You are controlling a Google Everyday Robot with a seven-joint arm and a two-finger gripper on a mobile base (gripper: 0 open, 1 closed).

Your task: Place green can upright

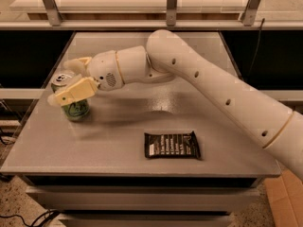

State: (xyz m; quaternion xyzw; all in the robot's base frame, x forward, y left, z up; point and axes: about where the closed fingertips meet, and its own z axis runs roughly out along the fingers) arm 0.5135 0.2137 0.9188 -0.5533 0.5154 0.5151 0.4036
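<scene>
The white arm (213, 86) is reaching across the grey table (118, 141) from the right edge of the frame. Its gripper (62, 83) is open around the green can (77, 110) at the left side of the tabletop, with one cream finger (73, 91) lying across the can's front and the other sitting behind it. The can is standing upright, silver top facing up and base down at the table surface, its contents not showing, while a black snack wrapper (171, 144) is lying flat in the lower middle, well apart from it.
</scene>
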